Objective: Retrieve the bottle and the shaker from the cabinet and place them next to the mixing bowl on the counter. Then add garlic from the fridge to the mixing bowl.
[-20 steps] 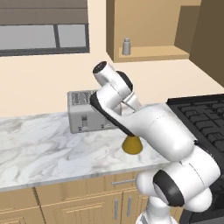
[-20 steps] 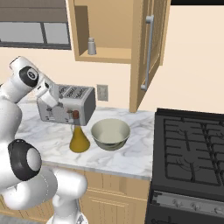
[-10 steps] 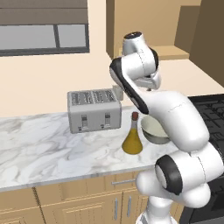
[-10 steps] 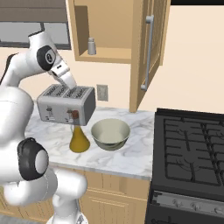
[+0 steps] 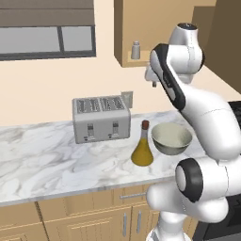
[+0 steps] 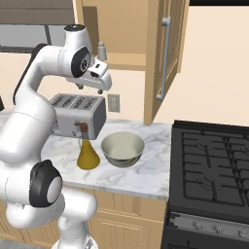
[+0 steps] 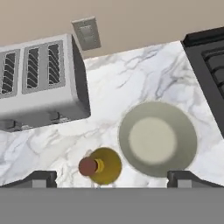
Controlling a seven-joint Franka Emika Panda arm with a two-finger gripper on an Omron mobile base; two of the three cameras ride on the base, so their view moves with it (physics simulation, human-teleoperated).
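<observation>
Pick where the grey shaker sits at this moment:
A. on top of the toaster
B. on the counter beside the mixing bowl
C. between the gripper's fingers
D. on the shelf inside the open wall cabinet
D. The shaker stands upright on the cabinet shelf, while only the bottle stands on the counter beside the mixing bowl; the gripper is open and empty.
</observation>
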